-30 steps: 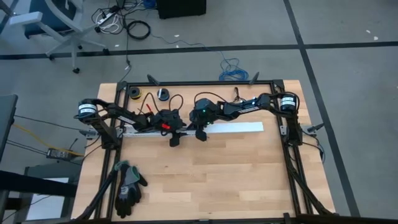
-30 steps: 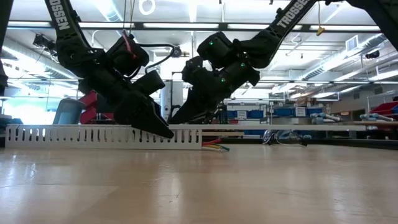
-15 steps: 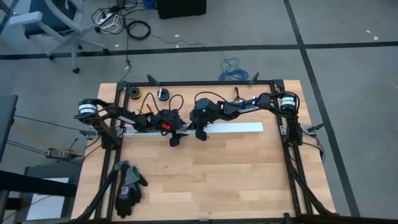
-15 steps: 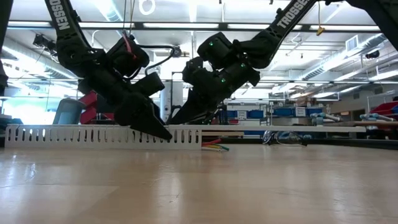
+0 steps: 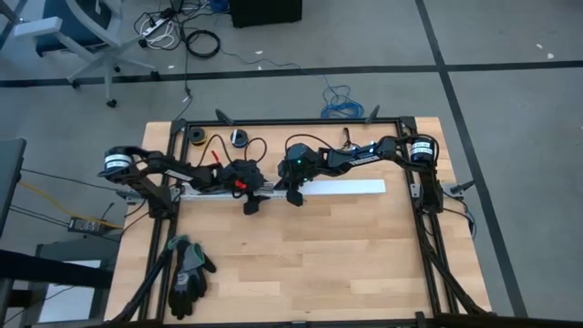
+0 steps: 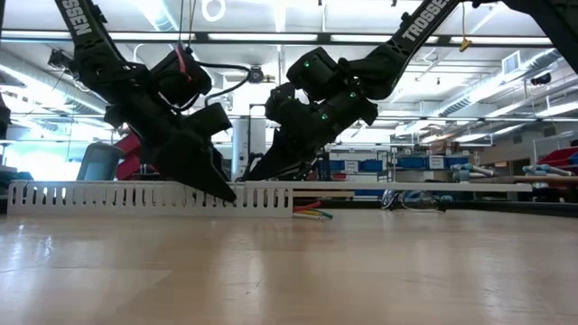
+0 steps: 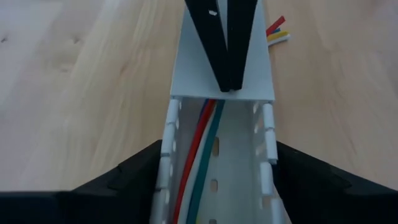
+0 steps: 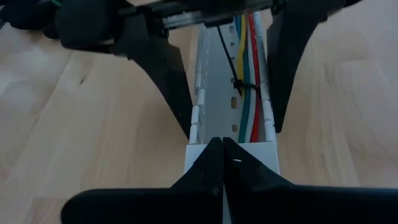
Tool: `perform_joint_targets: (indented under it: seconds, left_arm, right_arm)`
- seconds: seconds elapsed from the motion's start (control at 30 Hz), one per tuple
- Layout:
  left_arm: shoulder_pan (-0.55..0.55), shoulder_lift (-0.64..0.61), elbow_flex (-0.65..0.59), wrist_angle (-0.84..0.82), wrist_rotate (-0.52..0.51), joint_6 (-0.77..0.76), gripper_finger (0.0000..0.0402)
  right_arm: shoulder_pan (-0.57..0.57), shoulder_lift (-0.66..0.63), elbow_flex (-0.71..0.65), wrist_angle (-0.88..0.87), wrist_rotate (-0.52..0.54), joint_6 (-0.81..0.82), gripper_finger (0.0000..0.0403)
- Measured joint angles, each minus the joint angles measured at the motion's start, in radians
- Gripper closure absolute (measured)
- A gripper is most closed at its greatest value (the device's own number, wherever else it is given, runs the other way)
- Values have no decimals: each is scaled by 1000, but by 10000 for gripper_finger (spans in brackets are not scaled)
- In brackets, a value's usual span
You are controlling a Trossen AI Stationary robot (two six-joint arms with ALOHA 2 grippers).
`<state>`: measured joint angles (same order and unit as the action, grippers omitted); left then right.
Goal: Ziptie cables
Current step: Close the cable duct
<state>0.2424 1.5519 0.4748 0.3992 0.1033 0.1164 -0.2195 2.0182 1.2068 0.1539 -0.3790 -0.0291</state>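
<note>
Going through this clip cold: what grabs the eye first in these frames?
Two dark arms meet nose to nose over a long white slotted duct near the table's far edge. The left pincer straddles the duct with fingers spread on either side of it, while the right pincer, closed to a point, rests on the duct's cover. Inside the open channel run the cables, coloured wires cinched by a thin black ziptie.

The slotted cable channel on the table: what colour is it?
White, clearest in the low view: the channel.
</note>
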Motion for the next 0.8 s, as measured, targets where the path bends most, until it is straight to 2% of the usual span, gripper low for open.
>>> perform_joint_targets:
  seconds: [0.3,0.6,0.8]
  left_arm:
    - [0,-29,-62,63,0,-13,120]
    - [0,-28,-86,116,3,-12,173]
    - [0,-28,-87,123,3,-15,174]
  right_arm:
    - [0,0,0,0,-1,0,403]
    - [0,-1,0,0,-1,1,403]
    - [1,0,-3,62,1,1,403]
